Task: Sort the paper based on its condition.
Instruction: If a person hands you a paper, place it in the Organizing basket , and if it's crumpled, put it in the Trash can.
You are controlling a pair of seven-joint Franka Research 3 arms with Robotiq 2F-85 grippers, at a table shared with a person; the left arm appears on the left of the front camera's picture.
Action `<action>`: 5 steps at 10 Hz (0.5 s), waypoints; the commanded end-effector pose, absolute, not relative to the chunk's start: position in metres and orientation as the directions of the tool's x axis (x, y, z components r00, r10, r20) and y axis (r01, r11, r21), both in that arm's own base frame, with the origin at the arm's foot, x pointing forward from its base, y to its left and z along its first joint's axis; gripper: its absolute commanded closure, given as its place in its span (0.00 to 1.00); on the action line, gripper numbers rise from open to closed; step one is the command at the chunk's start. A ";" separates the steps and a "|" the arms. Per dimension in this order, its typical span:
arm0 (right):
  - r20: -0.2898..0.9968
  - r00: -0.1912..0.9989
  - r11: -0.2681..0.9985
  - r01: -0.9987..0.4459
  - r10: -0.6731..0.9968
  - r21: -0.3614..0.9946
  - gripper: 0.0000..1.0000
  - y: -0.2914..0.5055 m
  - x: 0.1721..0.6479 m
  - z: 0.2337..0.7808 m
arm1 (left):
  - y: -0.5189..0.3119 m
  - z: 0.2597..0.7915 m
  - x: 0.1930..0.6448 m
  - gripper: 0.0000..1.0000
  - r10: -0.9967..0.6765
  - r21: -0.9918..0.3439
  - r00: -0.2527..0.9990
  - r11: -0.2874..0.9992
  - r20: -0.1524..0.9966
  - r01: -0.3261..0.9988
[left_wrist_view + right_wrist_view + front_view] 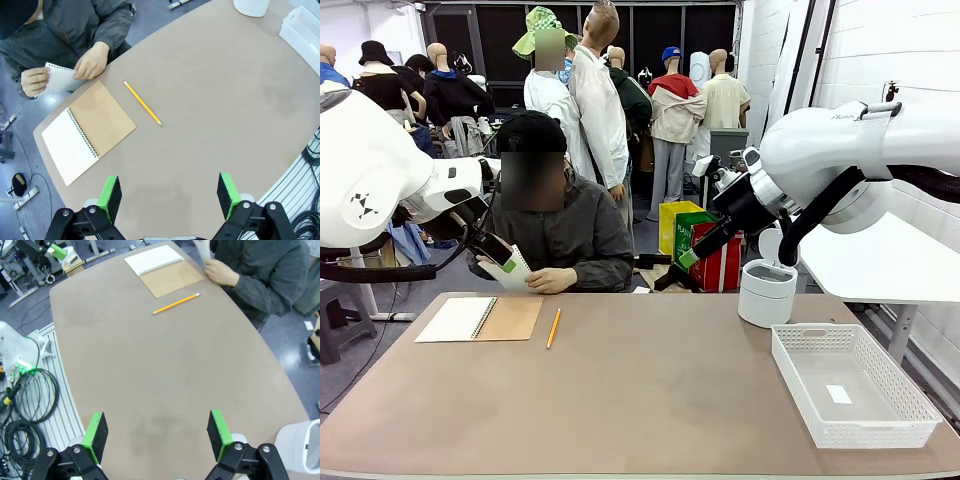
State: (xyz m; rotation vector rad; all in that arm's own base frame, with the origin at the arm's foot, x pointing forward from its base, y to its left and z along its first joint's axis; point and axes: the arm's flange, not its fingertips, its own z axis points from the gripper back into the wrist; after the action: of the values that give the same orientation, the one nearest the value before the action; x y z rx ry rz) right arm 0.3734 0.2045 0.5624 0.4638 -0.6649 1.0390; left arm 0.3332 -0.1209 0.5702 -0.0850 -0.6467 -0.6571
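Observation:
The paper (516,262) is a white sheet with a punched edge, held in both of the person's hands at the far left edge of the table. It also shows in the left wrist view, paper (59,77), and as a sliver in the right wrist view, paper (201,247). My left gripper (169,196) hangs open high above the table with nothing between its pads. In the front view the left gripper (498,254) sits in line with the sheet. My right gripper (157,436) is open and empty too, raised above the table; right gripper (676,268) is right of centre, midway between the near and far sides.
An open spiral notebook (480,318) with a brown cover lies at the left, a yellow pencil (553,327) beside it. A white basket (910,400) holding a small white tag (838,394) stands at the right front. A round white bin (767,292) stands behind it.

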 end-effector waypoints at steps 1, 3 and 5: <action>0.694 0.341 0.438 -0.898 0.635 0.041 0.00 0.204 0.373 0.561 | -0.120 0.570 0.333 0.00 -0.542 0.124 0.605 0.796 0.583 0.593; 0.694 0.341 0.438 -0.898 0.635 0.041 0.00 0.204 0.373 0.561 | -0.120 0.570 0.333 0.00 -0.542 0.124 0.605 0.796 0.583 0.593; 0.694 0.341 0.438 -0.898 0.635 0.041 0.00 0.204 0.373 0.561 | -0.120 0.570 0.333 0.00 -0.542 0.124 0.605 0.796 0.583 0.593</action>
State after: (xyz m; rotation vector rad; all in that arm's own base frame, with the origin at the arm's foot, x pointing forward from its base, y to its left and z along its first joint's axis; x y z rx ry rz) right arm 0.3734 0.2045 0.5625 0.4638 -0.6649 1.0390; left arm 0.3332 -0.1209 0.5702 -0.0850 -0.6467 -0.6571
